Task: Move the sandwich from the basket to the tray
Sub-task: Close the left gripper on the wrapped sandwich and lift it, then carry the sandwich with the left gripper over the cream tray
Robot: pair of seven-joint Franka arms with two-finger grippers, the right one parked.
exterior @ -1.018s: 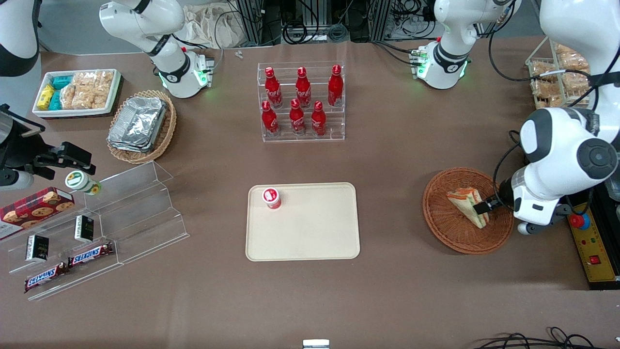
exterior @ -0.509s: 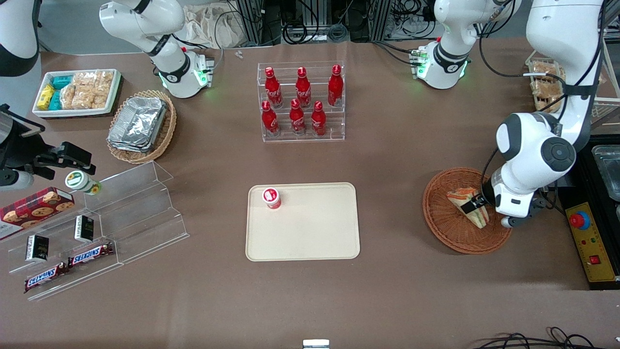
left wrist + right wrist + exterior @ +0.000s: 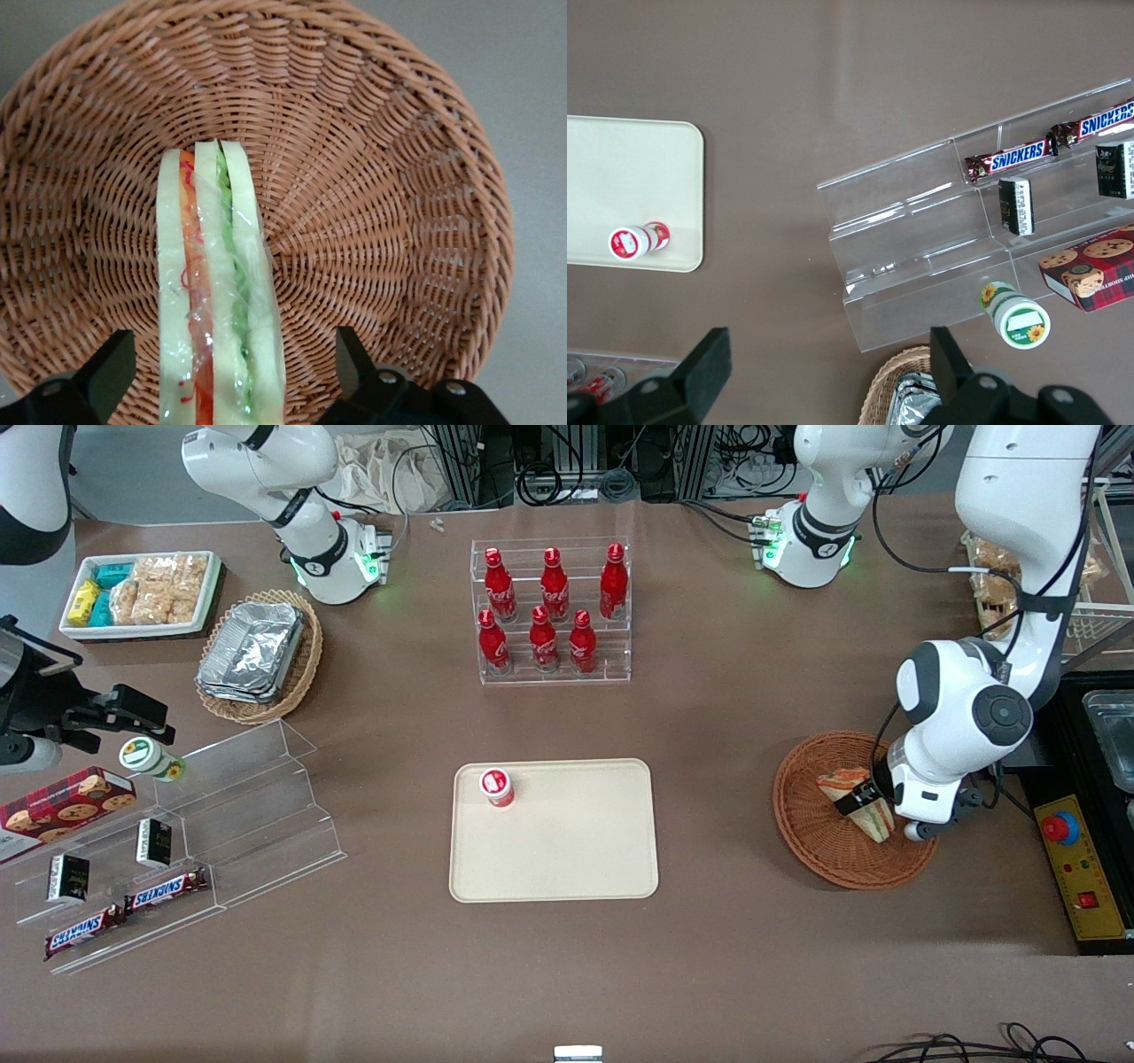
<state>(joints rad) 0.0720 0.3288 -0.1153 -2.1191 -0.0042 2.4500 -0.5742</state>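
Your tray (image 3: 567,868) carries red-capped bottle (image 3: 497,786) at one corner, rest bare. Sandwich (image 3: 217,292) stands on edge in basket (image 3: 416,177), red, orange, green layers showing. Pincer (image 3: 232,372) wide, straddling sandwich, not touching.

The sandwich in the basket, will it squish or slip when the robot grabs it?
Probably squishes a bit: the sandwich is soft pale bread with filling layers. Its clear wrap looks shiny, so it may slip. The open end effector has one finger on each bread side, above the basket, so a gentle squeeze seems wise.
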